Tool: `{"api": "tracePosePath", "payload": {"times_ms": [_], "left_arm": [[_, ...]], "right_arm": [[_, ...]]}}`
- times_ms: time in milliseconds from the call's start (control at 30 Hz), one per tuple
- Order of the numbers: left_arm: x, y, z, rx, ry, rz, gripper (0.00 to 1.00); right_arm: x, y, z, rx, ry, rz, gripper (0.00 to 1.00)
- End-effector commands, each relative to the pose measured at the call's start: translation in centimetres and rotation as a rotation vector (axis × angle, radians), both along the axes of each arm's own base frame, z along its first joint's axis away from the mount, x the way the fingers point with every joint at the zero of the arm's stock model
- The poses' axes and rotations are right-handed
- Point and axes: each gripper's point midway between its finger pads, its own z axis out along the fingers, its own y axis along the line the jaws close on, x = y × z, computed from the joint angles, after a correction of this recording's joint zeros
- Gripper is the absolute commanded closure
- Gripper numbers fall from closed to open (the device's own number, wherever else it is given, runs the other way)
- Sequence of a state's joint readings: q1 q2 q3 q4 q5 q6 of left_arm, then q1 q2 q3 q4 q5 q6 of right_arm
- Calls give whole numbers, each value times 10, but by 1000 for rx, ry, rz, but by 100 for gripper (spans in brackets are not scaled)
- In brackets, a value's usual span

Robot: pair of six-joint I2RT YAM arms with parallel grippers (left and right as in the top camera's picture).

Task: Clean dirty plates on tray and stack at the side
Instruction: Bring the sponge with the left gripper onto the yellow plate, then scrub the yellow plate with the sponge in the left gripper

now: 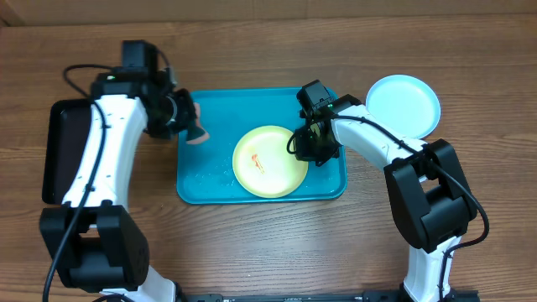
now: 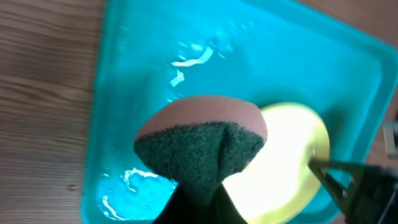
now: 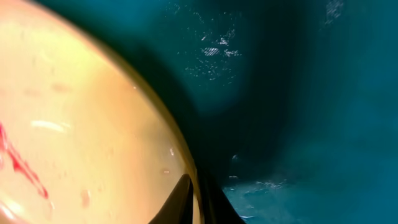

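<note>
The yellow-green plate lies in the turquoise tray with an orange-red smear at its middle. My right gripper is shut on its right rim; the right wrist view shows the fingers pinching the plate's edge over the tray floor. My left gripper is shut on a pink sponge with a green scouring face, held above the tray's left edge. The left wrist view shows the sponge above the tray and plate. A pale blue plate sits on the table right of the tray.
A black tray lies at the left, partly under my left arm. Water droplets show on the turquoise tray floor. The wooden table surrounds the tray. No white plate can be told apart from the pale blue one.
</note>
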State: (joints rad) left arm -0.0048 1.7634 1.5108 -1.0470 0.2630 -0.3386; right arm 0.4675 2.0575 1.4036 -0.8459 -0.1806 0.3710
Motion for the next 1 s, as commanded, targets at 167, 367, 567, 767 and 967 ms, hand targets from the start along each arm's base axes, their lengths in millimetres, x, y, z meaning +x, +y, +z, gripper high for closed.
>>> {"api": "tracePosePath", "payload": {"times_ms": [167, 367, 567, 767, 967], "left_arm": [[-26, -81, -41, -25, 70, -145, 96], [-27, -121, -83, -35, 80, -199, 96], [-30, -138, -124, -23, 148, -195, 96], [-32, -97, -147, 150, 202, -117, 96], [-32, -53, -148, 327, 219, -57, 96]], "right_arm": [[-9, 34, -21, 49, 41, -105, 96], [-11, 62, -18, 84, -10, -45, 96], [-14, 65, -18, 83, -11, -34, 96], [-8, 47, -22, -3, -31, -105, 96], [-7, 47, -22, -4, -38, -106, 96]]}}
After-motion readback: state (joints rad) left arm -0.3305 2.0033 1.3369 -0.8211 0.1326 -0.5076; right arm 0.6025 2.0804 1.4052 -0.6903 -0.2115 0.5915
